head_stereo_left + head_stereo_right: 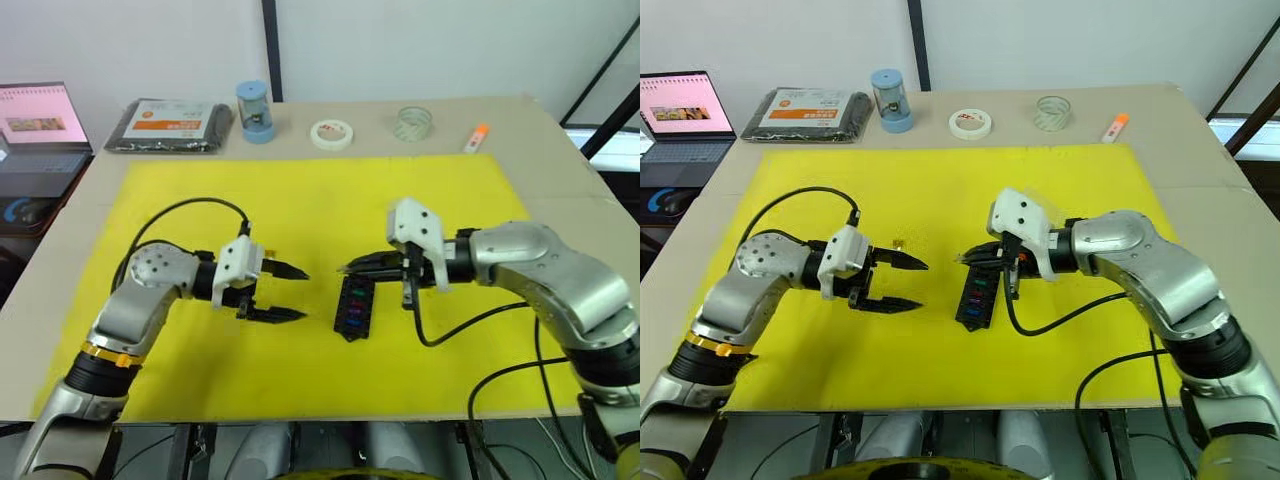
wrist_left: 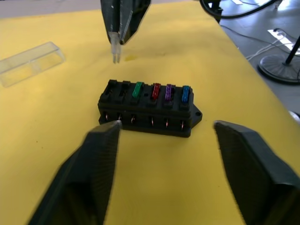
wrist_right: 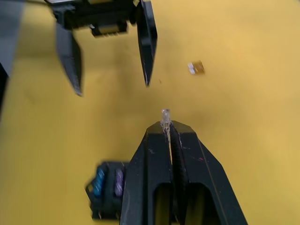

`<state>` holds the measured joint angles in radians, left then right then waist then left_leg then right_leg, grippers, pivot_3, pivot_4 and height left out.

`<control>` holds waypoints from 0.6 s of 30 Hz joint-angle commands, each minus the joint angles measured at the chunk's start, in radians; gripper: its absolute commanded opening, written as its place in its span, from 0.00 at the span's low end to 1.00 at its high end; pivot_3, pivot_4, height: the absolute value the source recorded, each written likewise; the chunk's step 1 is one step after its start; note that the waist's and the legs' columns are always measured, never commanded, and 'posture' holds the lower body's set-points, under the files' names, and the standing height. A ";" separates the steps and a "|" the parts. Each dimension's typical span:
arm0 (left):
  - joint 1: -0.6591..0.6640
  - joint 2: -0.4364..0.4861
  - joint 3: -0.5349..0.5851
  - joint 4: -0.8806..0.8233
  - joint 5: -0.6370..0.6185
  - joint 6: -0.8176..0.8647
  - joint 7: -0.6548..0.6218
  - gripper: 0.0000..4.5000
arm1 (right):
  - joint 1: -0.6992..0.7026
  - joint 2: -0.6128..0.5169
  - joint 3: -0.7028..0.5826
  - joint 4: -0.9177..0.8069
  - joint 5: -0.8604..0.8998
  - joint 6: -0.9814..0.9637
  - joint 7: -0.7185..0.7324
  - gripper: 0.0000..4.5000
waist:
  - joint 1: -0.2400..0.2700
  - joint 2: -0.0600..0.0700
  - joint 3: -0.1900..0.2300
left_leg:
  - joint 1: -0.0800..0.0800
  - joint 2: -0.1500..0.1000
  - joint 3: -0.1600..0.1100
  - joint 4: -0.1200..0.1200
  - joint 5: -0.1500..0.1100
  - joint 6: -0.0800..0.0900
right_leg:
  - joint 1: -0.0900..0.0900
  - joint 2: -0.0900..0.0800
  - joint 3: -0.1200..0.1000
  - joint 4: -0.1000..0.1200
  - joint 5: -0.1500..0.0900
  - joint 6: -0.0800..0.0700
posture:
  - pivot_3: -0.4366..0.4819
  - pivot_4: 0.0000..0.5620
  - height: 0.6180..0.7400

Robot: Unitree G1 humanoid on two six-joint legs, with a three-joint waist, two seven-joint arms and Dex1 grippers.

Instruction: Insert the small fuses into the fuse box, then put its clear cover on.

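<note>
Clamped on a pale, nearly colourless fuse, the right gripper (image 1: 345,268) hovers over the far end of the fuse box (image 1: 354,307) in the left eye view, its fingers pressed together and aimed toward the robot's left. The box lies on the yellow mat (image 1: 440,200) with its long axis running roughly away from the robot, so the right arm is plainly the nearer one. The left gripper (image 1: 298,293) hangs just to the box's left with its fingers spread and nothing between them.

From the left wrist, the box (image 2: 149,107) shows four filled slots: a green fuse (image 2: 137,89), a red fuse (image 2: 156,90), a purple fuse (image 2: 169,92) and a blue fuse (image 2: 185,93). Two slots at the end next to the green one stand empty, and the held fuse (image 2: 115,47) hangs with its blades pointing down, above and a little beyond those empty slots. The clear cover (image 2: 29,63) lies on the mat well apart from the box.

From the right wrist, the fuse tip (image 3: 165,115) pokes out between the shut fingers, and a small brown fuse (image 3: 196,68) lies loose on the mat. The next move probably calls for bringing the held fuse back over an empty slot and lowering it straight.
</note>
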<state>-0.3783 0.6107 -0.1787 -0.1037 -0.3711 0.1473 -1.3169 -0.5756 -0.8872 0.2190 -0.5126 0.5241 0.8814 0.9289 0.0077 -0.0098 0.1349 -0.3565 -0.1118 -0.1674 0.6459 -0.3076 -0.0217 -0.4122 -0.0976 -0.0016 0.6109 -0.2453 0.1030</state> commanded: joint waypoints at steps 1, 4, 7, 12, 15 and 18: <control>0.016 -0.035 -0.016 0.003 0.039 -0.068 0.041 0.99 | -0.057 -0.057 0.026 -0.050 -0.068 0.041 -0.018 0.00 | 0.003 0.000 0.000 | 0.000 0.000 0.000 0.000 0.000 0.000 | 0.000 0.000 0.000 0.000 0.000 0.000 | 0.48 0.27 1.00; 0.026 -0.104 -0.038 0.029 0.076 -0.107 0.105 0.99 | -0.119 -0.081 0.081 -0.091 -0.106 0.106 -0.030 0.00 | 0.005 0.000 0.000 | 0.000 0.000 0.000 0.000 0.000 0.000 | 0.000 0.000 0.000 0.000 0.000 0.000 | 0.48 0.27 1.00; 0.034 -0.163 -0.047 0.034 0.088 -0.117 0.159 0.99 | -0.164 -0.072 0.115 -0.133 -0.103 0.179 -0.037 0.00 | 0.006 0.000 0.000 | -0.001 0.000 0.000 0.000 0.000 0.000 | 0.000 0.000 0.000 0.000 0.000 0.000 | 0.48 0.27 1.00; 0.042 -0.208 -0.065 0.025 0.103 -0.107 0.201 0.99 | -0.182 -0.051 0.133 -0.170 -0.093 0.251 -0.047 0.00 | 0.006 0.000 0.000 | -0.001 0.000 0.000 0.000 0.000 0.000 | 0.000 0.000 0.000 0.000 0.000 0.000 | 0.48 0.27 1.00; 0.040 -0.218 -0.080 0.027 0.119 -0.112 0.217 0.99 | -0.181 -0.044 0.161 -0.167 -0.109 0.258 -0.058 0.00 | 0.006 0.000 0.000 | 0.000 0.000 0.000 0.000 0.000 0.000 | 0.000 0.000 0.000 0.000 0.000 0.000 | 0.48 0.27 1.00; 0.038 -0.225 -0.086 0.024 0.121 -0.100 0.232 0.99 | -0.175 -0.035 0.189 -0.155 -0.129 0.253 -0.070 0.00 | 0.006 0.000 0.000 | 0.000 0.000 0.000 0.000 0.000 0.000 | 0.000 0.000 0.000 0.000 0.000 0.000 | 0.48 0.27 1.00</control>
<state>-0.3322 0.3900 -0.2616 -0.0547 -0.2486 0.0519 -1.0992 -0.7364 -0.9293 0.4063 -0.6541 0.4108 1.1423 0.8688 0.0135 -0.0102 0.1347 -0.3569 -0.1116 -0.1674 0.6460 -0.3076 -0.0217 -0.4124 -0.0974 -0.0018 0.6108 -0.2452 0.1031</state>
